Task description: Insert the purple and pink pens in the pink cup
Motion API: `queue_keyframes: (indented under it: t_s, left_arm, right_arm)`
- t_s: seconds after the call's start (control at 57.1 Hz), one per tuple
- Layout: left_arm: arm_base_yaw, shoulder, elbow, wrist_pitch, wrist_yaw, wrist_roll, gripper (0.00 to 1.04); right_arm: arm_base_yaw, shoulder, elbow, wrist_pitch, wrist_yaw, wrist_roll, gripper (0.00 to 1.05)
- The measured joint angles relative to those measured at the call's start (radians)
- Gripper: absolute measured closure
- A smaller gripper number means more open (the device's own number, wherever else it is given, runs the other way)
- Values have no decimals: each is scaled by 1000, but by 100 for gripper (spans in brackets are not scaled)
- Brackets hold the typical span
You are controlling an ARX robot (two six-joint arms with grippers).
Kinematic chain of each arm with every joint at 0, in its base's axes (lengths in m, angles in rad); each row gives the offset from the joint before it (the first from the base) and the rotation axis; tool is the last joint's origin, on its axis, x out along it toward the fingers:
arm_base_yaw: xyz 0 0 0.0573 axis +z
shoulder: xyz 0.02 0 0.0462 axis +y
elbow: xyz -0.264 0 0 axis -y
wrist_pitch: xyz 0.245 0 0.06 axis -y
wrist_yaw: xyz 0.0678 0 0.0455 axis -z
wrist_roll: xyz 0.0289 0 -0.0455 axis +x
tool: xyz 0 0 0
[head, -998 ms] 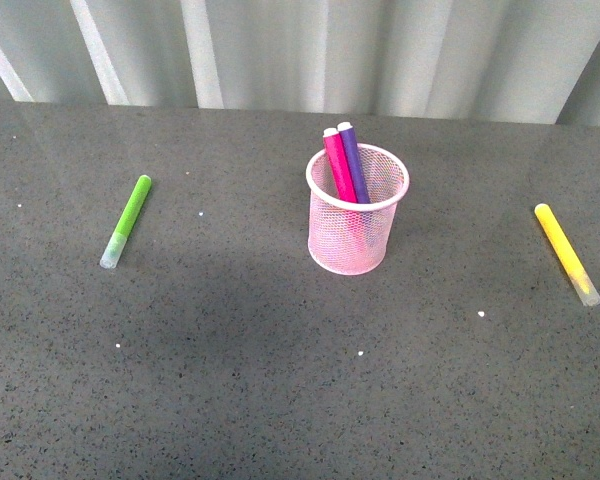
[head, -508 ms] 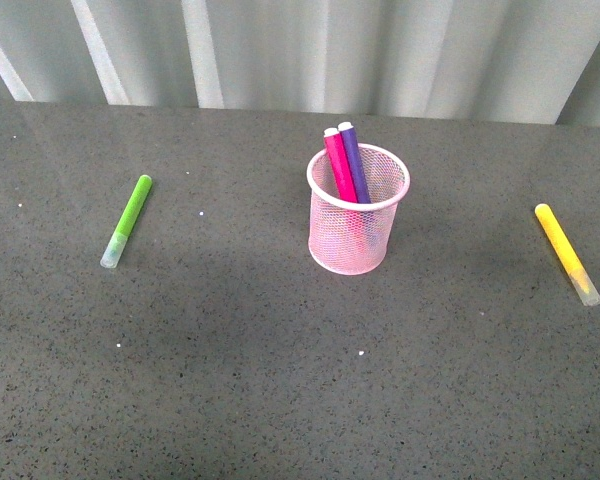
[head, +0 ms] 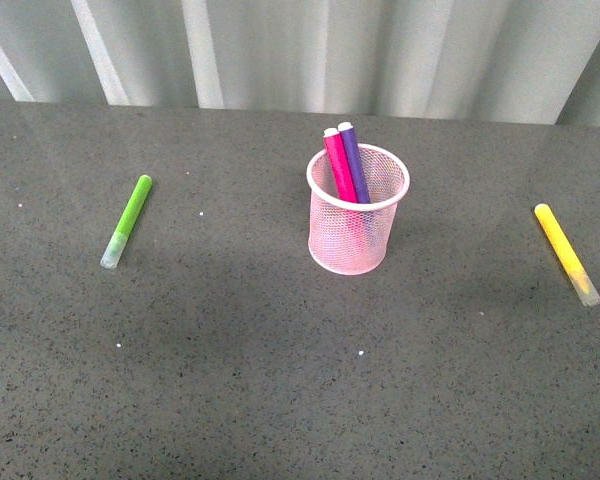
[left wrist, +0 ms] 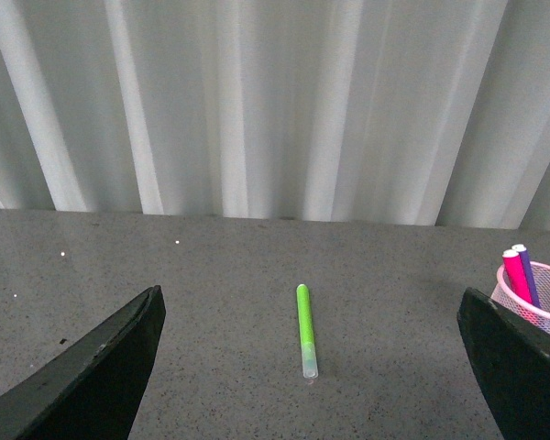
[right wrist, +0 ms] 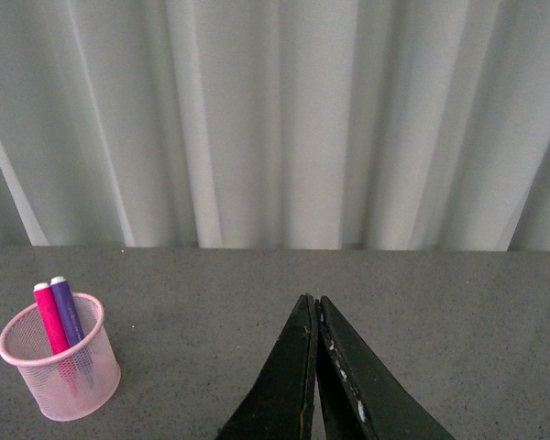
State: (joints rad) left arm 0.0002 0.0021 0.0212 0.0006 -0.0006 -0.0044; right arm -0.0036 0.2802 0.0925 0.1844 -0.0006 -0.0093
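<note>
going left to right across the grey table (head: 230, 380): far left edge is bare tabletop, then 1 lime-green marker (head: 126, 221) lying flat, its clear cap toward the near side. lots of free surface all around it, nothing close by.

middle of the table is the pink cup (head: 356, 222), 1 of them, standing upright. inside it are 2 pens side by side, the pink pen (head: 339, 166) and the purple pen (head: 353, 162), both leaning toward the back-left so their ends poke above the rim. they look like they touch each other. open tabletop in front of the cup and on both sides, well apart from the other markers.

far right: 1 yellow marker (head: 567, 253) flat on the table, near the right edge of the front view, clear cap at the near end.

back edge of the table meets a pale curtain (head: 380, 50) that runs the full width.

so the count is 4 markers, 1 cup.

neither arm shows in the front view. in the left wrist view the left gripper (left wrist: 312, 367) has its 2 fingers spread wide with nothing between them, lime-green marker on the table beyond. in the right wrist view the right gripper (right wrist: 315, 316) has its fingers pressed together at the tips, holding nothing, cup off to 1 side.
</note>
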Motion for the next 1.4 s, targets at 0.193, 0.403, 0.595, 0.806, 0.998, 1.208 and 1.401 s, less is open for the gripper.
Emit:
queue_keyframes:
  t_s: [0.193, 0.403, 0.595, 0.806, 0.998, 1.208, 1.401]
  left_arm:
    - [0, 0, 0, 0, 0, 0, 7]
    - [0, 0, 0, 0, 0, 0, 7]
    - [0, -1, 0, 0, 0, 0, 7]
    - [0, -1, 0, 0, 0, 0, 7]
    - [0, -1, 0, 0, 0, 0, 7]
    - [0, -1, 0, 0, 0, 0, 7]
    - [0, -1, 0, 0, 0, 0, 7]
  right_arm:
    - [0, -48, -25, -18, 0, 0, 101]
    - [0, -136, -42, -99, 1, 3, 101]
    - [0, -274, -72, -183, 0, 6, 101]
    - [0, -275, -73, -183, 0, 6, 101]
    - [0, -276, -73, -183, 0, 6, 101]
    - [0, -276, -73, -183, 0, 6, 98]
    - [0, -276, -73, -184, 0, 6, 62]
